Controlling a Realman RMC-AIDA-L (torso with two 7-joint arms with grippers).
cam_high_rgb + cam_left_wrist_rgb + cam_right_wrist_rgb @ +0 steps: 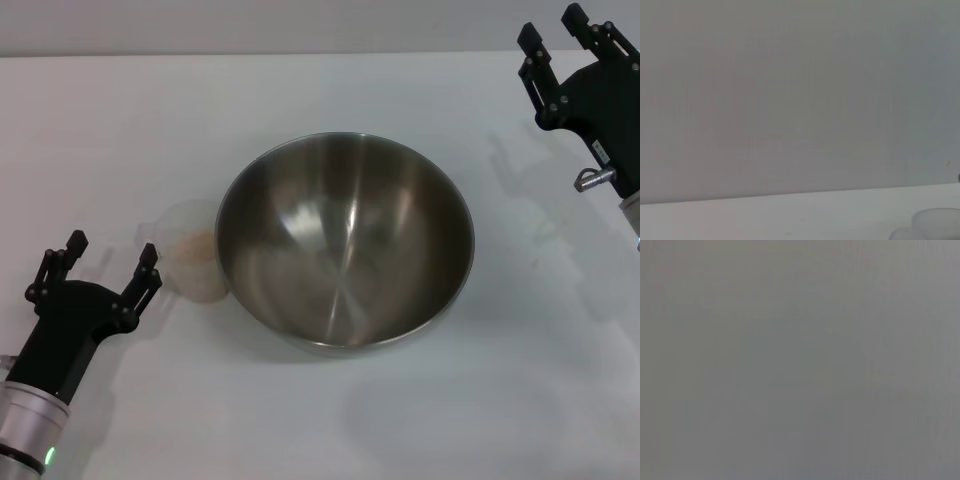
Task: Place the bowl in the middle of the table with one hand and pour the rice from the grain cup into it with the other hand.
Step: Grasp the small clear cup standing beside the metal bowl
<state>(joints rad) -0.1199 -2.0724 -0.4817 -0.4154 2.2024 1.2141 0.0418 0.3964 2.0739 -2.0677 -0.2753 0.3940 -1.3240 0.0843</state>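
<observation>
The steel bowl [345, 240] stands near the middle of the white table [150, 130], shiny and empty inside. The clear grain cup [194, 250] stands upright against the bowl's left side, with pale rice [196, 247] in it. My left gripper [112, 258] is open at the lower left, a little left of the cup and not touching it. My right gripper [551, 30] is open at the far right, raised and well clear of the bowl. In the left wrist view a blurred piece of the cup [935, 222] shows at the edge. The right wrist view shows only plain grey.
Bare white tabletop lies all around the bowl, with wide room in front and to the back left. A pale wall runs along the table's far edge.
</observation>
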